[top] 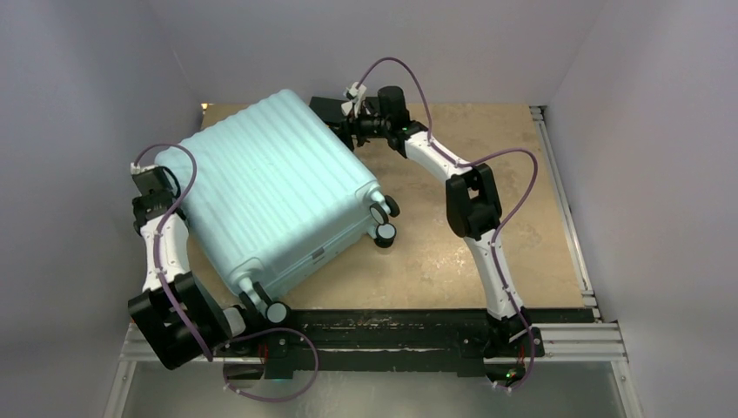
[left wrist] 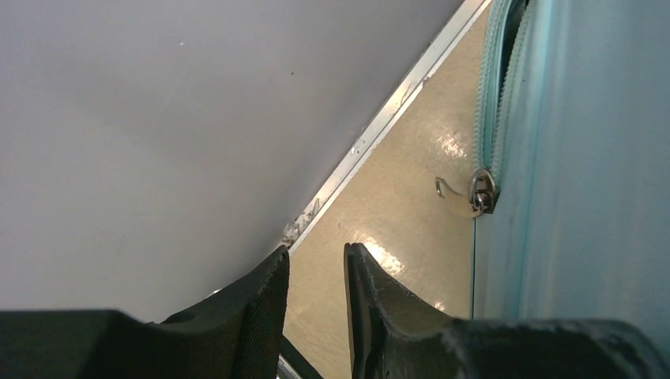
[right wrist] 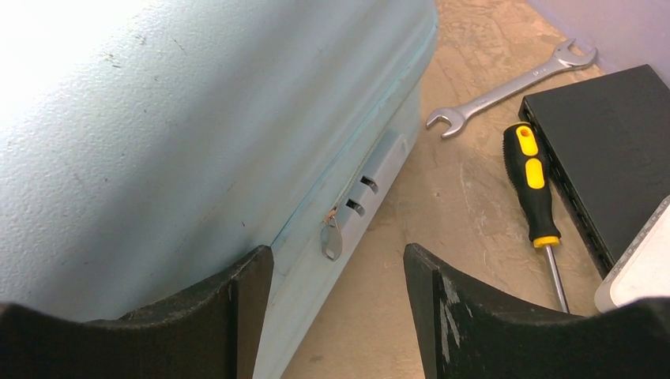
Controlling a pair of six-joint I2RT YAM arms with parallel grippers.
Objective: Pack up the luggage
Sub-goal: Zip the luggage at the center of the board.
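The luggage (top: pixel 278 187) is a pale mint ribbed hard-shell case lying flat and closed on the table, wheels (top: pixel 381 222) to the front. In the left wrist view its side (left wrist: pixel 585 158) fills the right, with a metal zipper slider (left wrist: pixel 482 193) and the zip track parted above it. My left gripper (left wrist: pixel 316 260) stands slightly open beside that side, short of the slider, holding nothing. At the case's far corner my right gripper (right wrist: pixel 336 264) is open wide. A silver zipper pull (right wrist: pixel 332 241) hangs by the grey lock panel (right wrist: pixel 371 185) just beyond its fingertips.
On the table behind the far corner lie a silver wrench (right wrist: pixel 506 87), a black-and-yellow screwdriver (right wrist: pixel 533 185), a black box (right wrist: pixel 608 158) and a white object (right wrist: pixel 644 272). The grey side wall (left wrist: pixel 158 118) and its metal rail (left wrist: pixel 379 126) run close to my left gripper.
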